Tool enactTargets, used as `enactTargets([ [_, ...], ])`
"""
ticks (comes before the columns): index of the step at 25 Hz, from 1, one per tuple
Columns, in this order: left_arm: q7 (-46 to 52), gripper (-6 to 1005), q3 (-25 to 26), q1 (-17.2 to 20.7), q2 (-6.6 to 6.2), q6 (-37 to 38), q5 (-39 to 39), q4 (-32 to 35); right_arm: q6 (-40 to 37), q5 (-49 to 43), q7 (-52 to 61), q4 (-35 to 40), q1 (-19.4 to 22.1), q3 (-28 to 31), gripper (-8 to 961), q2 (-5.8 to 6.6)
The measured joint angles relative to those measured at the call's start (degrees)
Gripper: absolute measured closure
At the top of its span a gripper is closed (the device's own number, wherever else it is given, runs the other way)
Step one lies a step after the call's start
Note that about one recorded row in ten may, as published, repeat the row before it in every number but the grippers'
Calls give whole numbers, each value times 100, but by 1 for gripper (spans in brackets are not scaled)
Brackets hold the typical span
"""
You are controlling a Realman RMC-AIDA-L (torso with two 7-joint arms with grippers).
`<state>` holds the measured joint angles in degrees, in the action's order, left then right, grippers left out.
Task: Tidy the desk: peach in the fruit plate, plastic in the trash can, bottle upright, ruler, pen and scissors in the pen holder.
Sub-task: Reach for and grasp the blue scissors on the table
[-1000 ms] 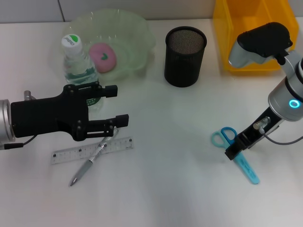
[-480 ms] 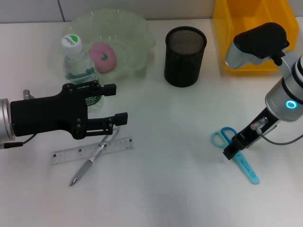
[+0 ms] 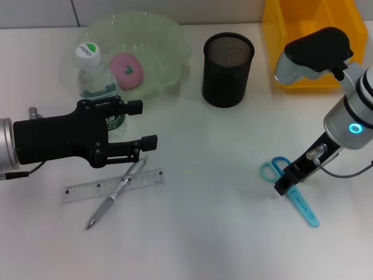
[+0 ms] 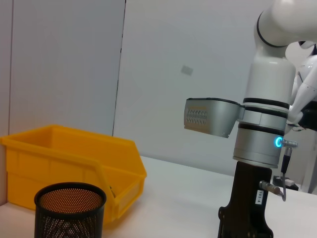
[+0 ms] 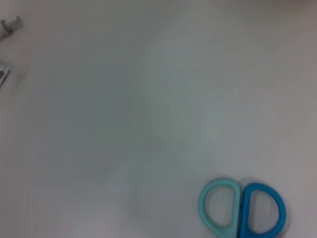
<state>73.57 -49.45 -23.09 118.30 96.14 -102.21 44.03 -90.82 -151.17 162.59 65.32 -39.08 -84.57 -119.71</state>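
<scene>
Pen: a silver ballpoint pen [image 3: 112,200] lies slantwise at lower left of the head view, its upper end crossing the ruler.
Ruler: a clear plastic ruler [image 3: 113,185] lies flat on the white desk [image 3: 204,233], just under the left gripper.
Scissors: blue-and-teal plastic-handled scissors [image 3: 290,189] lie flat at lower right, handles toward frame centre, blades toward the lower right corner; the two finger loops [image 5: 241,208] fill the lower right of the right wrist view.
Left gripper: the black left gripper [image 3: 144,124] reaches in level from the left edge, its two fingers spread wide and holding nothing, one finger beside the bottle, the other above the pen's clicker end.
Right gripper: the right gripper [image 3: 284,185] points steeply down from a grey-white arm at the right edge, its tip at the scissors' pivot; whether its fingers are parted I cannot tell.
Bottle: a clear plastic water bottle with a white-green cap [image 3: 98,81] stands upright at upper left, touching the plate's front rim.
Peach: a pink peach [image 3: 126,70] sits inside the pale green translucent fruit plate [image 3: 169,41].
Pen holder: a black mesh cylindrical pen holder [image 3: 228,69] stands top centre, nothing seen inside.
Trash can: a yellow plastic bin [image 3: 280,35] sits at upper right, partly behind the right arm.
</scene>
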Motion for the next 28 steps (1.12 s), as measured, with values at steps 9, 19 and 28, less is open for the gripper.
enactTargets([
  [9, 0, 237, -1, -24, 0, -61, 0, 0, 11, -10, 0, -58, -21, -31, 426, 6],
  [19, 0, 238, -26, -36, 0, -79, -7, 11, -18, -49, 14, -135, -72, -63, 425, 18],
  [28, 0, 240, 6, -46, -1, -87, -24, 8, 11, -53, 25, -240, -161, -168, 425, 18],
])
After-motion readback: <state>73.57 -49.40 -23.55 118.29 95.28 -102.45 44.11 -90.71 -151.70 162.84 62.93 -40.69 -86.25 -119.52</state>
